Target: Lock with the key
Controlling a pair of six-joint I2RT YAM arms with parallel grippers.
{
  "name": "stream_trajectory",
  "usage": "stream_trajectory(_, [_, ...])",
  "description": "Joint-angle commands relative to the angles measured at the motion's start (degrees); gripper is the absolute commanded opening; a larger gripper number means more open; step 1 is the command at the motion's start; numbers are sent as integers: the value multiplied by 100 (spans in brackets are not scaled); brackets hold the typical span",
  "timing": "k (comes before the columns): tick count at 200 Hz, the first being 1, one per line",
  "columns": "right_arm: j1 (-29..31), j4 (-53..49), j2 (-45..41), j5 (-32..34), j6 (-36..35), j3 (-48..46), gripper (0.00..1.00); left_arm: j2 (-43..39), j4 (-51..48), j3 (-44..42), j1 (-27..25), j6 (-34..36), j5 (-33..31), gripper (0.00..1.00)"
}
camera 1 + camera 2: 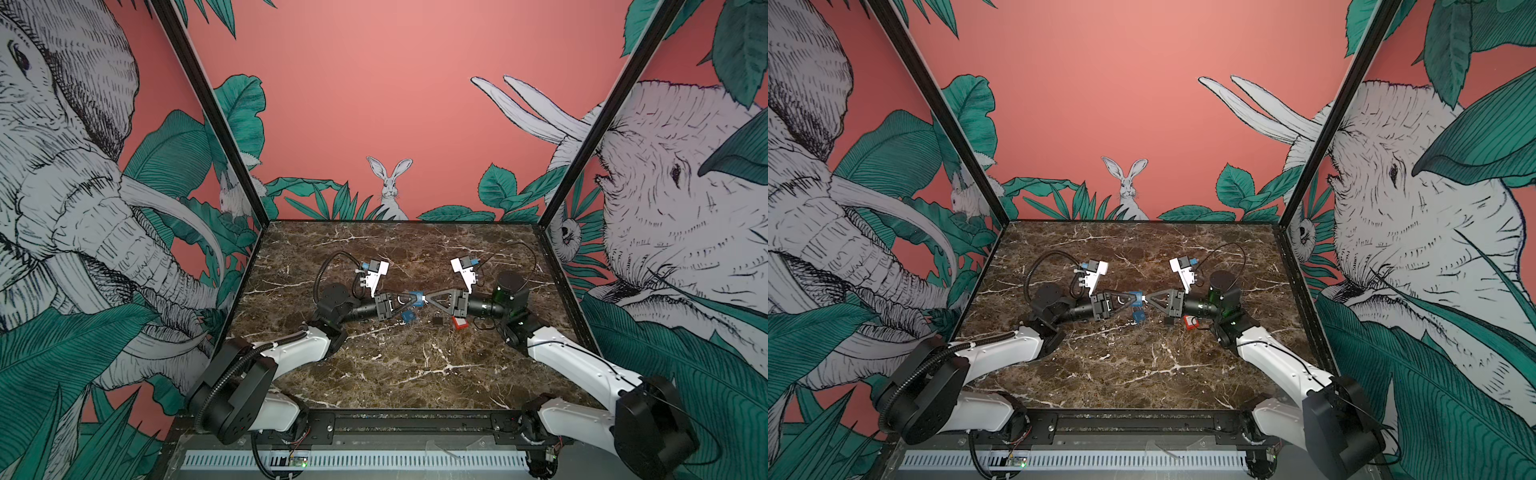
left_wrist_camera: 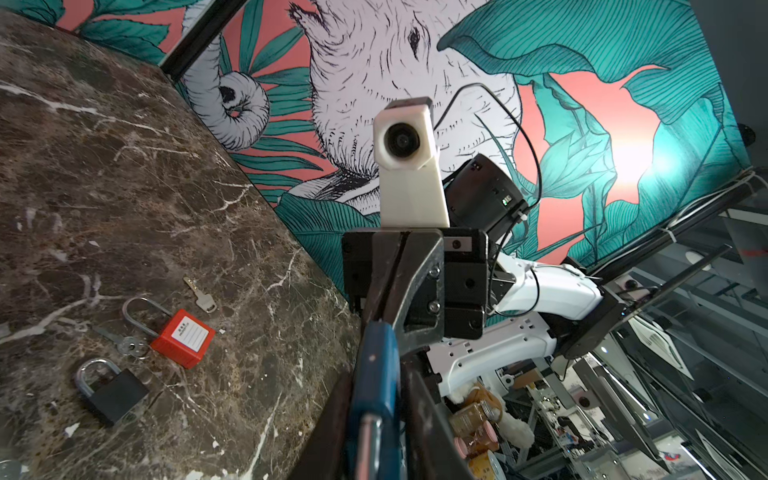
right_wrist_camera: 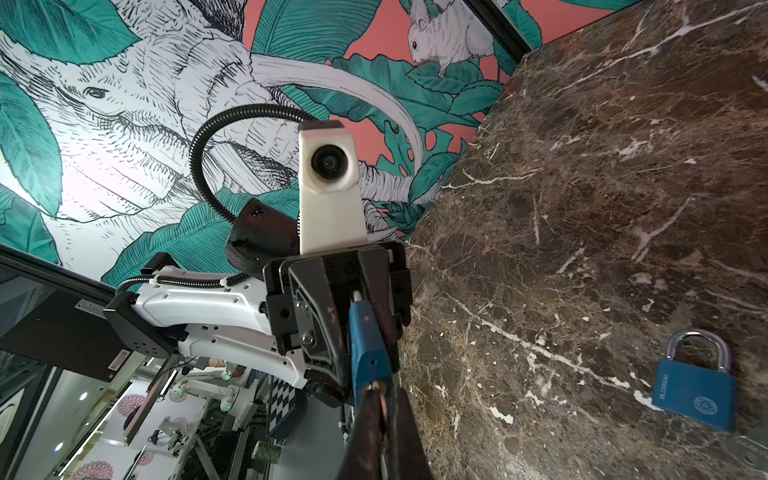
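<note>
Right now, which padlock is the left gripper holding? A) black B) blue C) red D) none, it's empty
B: the left gripper is closed on a blue padlock held in the air, while the red padlock and the black padlock lie on the table.

held blue padlock: cut by edge | black padlock: shackle too small

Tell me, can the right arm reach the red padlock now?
Probably yes, but not at once. The red padlock lies uncovered on the table close by the right claw. That claw is shut, seemingly on a key in the held blue padlock.
</note>
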Motion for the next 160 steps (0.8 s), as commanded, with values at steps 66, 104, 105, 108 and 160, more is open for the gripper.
stream_trajectory(66, [32, 222, -58, 27, -124, 116, 0, -113, -62, 117, -31, 175, 48, 0])
stream_trajectory(104, [-38, 467, -93, 71, -28, -15, 0, -221, 236, -12, 62, 11, 1, 0])
stream_trajectory(105, [-39, 468, -97, 72, -28, -17, 0, -217, 250, -9, 67, 2, 4, 0])
stream_trajectory(108, [-39, 476, -101, 67, -23, -20, 0, -216, 290, -20, 84, -20, 20, 0])
stream_trajectory(160, [-177, 879, -233, 29, 24, -225, 0, -98, 928, -82, 282, -469, 217, 0])
